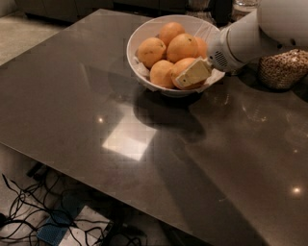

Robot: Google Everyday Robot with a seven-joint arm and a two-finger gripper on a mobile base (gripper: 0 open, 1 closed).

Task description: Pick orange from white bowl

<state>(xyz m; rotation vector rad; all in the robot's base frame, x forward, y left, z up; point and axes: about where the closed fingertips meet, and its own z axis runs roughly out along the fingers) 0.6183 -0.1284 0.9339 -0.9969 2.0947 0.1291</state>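
The white bowl (139, 36) stands at the back middle of the dark table and holds several oranges on white paper. The biggest orange (182, 46) lies in the bowl's middle, with smaller ones to its left (151, 51), behind it (171, 30) and in front (160, 73). My gripper (191, 74) reaches in from the right on a white arm (250, 33). Its cream end lies over the front right orange (181, 66), just in front of the biggest one, and hides part of it.
A glass jar of nuts (284, 68) stands right of the bowl, under the arm. Dark items (219, 9) stand behind the bowl. The table's near edge (96, 185) runs diagonally, with cables and a box on the floor (53, 223) below it.
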